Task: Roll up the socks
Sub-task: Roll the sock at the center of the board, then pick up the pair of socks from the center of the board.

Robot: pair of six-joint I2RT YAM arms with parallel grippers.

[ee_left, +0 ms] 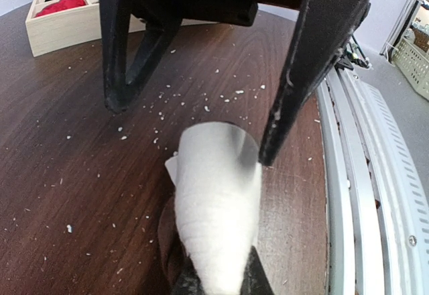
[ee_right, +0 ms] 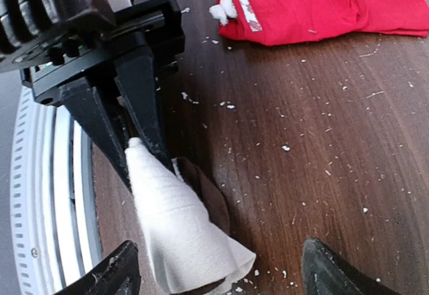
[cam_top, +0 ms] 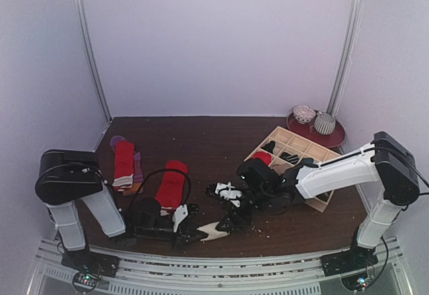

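My left gripper [ee_right: 145, 158] pinches the cream sock [ee_right: 175, 236], well apart from the red sock [ee_right: 315, 7]. My right gripper [ee_left: 194, 125] is spread, so I should hold the roll snug.

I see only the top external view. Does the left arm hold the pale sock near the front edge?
Observer: Yes, the right wrist view shows the left gripper shut on the narrow end of the cream sock.
Operator: And the right one?
Observer: The right gripper is open, its jaws on each side of the wide end, not pinching.
Operator: Is it rolled?
Observer: Not yet; in the left wrist view only the free end curls.
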